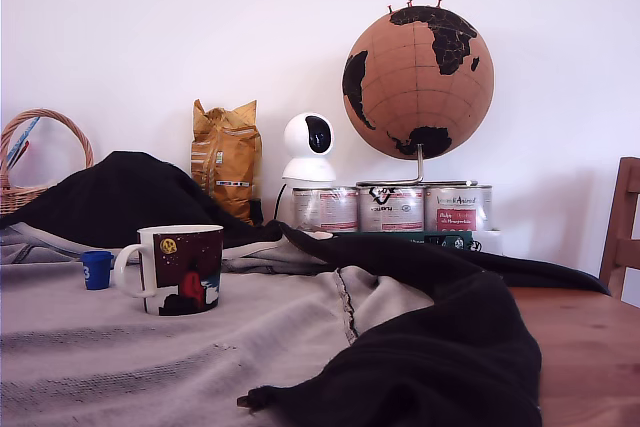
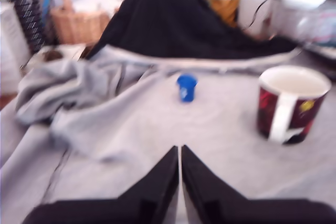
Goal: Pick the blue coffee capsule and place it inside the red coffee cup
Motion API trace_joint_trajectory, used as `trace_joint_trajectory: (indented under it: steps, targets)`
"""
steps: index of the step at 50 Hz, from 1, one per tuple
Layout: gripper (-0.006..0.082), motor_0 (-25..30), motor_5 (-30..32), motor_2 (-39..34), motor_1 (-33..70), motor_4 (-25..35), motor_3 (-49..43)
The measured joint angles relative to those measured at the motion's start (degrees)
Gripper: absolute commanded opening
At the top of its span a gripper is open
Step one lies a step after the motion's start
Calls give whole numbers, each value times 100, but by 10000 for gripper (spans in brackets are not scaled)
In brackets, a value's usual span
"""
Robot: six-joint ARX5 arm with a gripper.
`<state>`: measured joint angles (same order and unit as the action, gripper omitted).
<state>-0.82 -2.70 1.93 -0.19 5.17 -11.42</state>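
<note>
The blue coffee capsule [image 1: 96, 269] [image 2: 186, 87] stands on the grey cloth, at the exterior view's left. Just beside it, toward that view's right, stands the red coffee cup [image 1: 178, 269] [image 2: 290, 104], upright, with a white handle and a dark maroon print. The cup's white inside looks bare. My gripper [image 2: 180, 153] shows only in the wrist view. Its two black fingers are pressed together with nothing between them. It hovers over the grey cloth, well short of the capsule, which lies straight ahead of the fingertips. The arm does not appear in the exterior view.
A black cloth [image 1: 440, 337] drapes over the grey cloth [image 1: 120, 357] and the wooden table [image 1: 590, 347]. Behind stand a wicker basket [image 1: 30, 162], a yellow bag [image 1: 227, 157], a white camera [image 1: 309, 147], three tins [image 1: 390, 207] and a globe [image 1: 418, 82]. A chair [image 1: 622, 232] stands at the right.
</note>
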Motion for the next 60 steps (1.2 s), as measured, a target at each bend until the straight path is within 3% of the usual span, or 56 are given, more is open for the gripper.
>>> trace_joint_trajectory:
  steps: [8, 22, 35, 38, 42, 46, 54, 60]
  targets:
    - [-19, 2, -634, 0, 0, 372, 713]
    - [-19, 2, -756, 0, 79, 337, 2260]
    - [2, 2, -758, 2, 1821, 337, 3504]
    - [102, 2, -758, 2, 2295, 341, 3945]
    - [362, 2, -758, 2, 2953, 374, 4478]
    - [511, 2, -758, 13, 3626, 378, 4878]
    - [544, 2, -531, 376, 5029, 638, 4968]
    - [543, 2, -216, 1147, 5982, 964, 4988]
